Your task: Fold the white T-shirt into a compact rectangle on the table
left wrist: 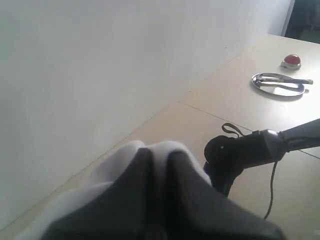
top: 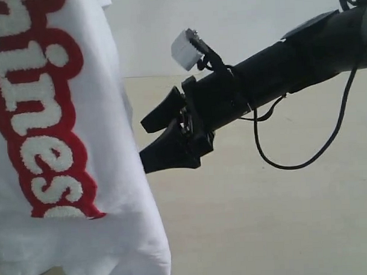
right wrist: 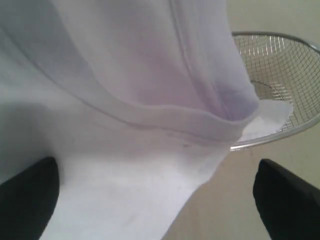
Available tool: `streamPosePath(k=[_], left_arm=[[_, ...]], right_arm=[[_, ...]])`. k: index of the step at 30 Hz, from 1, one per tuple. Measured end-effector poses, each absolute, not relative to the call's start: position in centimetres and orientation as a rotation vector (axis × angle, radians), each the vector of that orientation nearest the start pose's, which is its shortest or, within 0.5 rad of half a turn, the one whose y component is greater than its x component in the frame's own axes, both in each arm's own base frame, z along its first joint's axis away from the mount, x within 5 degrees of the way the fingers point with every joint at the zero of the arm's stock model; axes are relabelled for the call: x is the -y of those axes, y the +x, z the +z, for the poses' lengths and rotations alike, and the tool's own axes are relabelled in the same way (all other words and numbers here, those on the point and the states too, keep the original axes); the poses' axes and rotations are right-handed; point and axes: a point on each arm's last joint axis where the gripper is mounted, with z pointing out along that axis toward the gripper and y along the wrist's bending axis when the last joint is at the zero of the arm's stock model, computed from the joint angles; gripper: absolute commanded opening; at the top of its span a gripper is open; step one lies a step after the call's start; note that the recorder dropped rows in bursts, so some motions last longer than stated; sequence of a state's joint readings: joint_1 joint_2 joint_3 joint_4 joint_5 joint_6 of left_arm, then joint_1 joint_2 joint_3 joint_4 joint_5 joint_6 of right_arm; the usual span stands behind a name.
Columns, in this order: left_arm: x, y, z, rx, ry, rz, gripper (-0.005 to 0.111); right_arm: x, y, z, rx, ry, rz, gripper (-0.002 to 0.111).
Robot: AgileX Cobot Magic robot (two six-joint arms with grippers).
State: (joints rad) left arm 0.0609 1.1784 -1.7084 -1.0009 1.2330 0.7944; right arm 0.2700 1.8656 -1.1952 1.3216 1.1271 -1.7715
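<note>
Reaching in from the right, the right arm [top: 277, 68] slopes slightly down toward the shirt [top: 112, 176]. The right tool [top: 144, 143] is spread, both jaws holding nothing, tips just beside the shirt's hanging side edge; contact cannot be confirmed. The left tool [left wrist: 155, 156] is pressed together, pinching a bunched fold of the shirt. The shirt hangs in the air above the counter [top: 265, 219], white lettering on a red backing [top: 44, 118] running down its front. One white corner shows over the rim of a wire basket [right wrist: 280, 65]. A slack cable [top: 293, 164] loops beneath the right arm. Open counter extends under that arm. A metal dish [left wrist: 277, 85] and a red button [left wrist: 291, 61] sit well apart from both tools.
</note>
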Motion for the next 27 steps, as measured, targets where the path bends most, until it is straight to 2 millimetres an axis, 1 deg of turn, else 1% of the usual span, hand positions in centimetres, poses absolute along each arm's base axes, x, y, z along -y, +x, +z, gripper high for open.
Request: streamPosePath(k=[5, 8, 12, 14, 20, 21, 22, 23, 25, 27], left_arm=[[6.2, 17.5, 54.1, -1.656, 0.806, -0.625, 0.005], [6.2, 17.5, 54.1, -1.656, 0.806, -0.625, 0.005], [6.2, 17.5, 54.1, -1.66, 0.803, -0.626, 0.005], [6.2, 17.5, 54.1, -1.66, 0.802, -0.627, 0.005], [6.2, 17.5, 54.1, -1.662, 0.802, -0.625, 0.005], [6.2, 17.5, 54.1, -1.662, 0.802, -0.625, 0.005], [6.2, 17.5, 54.1, -1.663, 0.802, -0.622, 0.005], [6.1, 17.5, 54.1, -1.665, 0.802, -0.618, 0.005], [6.1, 17.5, 54.1, -1.666, 0.802, -0.618, 0.005], [6.1, 17.5, 54.0, -1.667, 0.803, -0.616, 0.005]], right_arm=[[-18.8, 31.9, 22.3, -1.688, -1.447, 1.113, 0.096], [-20.2, 31.4, 22.1, -1.64, -1.501, 1.057, 0.096], [-21.4, 31.6, 21.9, -1.644, -1.489, 0.933, 0.096], [-21.8, 31.6, 21.8, -1.64, -1.487, 0.9, 0.096], [-22.8, 31.2, 22.0, -1.594, -1.494, 0.907, 0.095], [-22.8, 31.2, 22.1, -1.593, -1.488, 0.914, 0.092], [-22.9, 31.2, 22.1, -1.592, -1.484, 0.917, 0.086], [-22.9, 31.2, 22.1, -1.593, -1.481, 0.922, 0.078], [-22.9, 31.2, 22.1, -1.602, -1.47, 0.929, 0.057], [-22.9, 31.2, 22.2, -1.62, -1.452, 0.942, 0.028]])
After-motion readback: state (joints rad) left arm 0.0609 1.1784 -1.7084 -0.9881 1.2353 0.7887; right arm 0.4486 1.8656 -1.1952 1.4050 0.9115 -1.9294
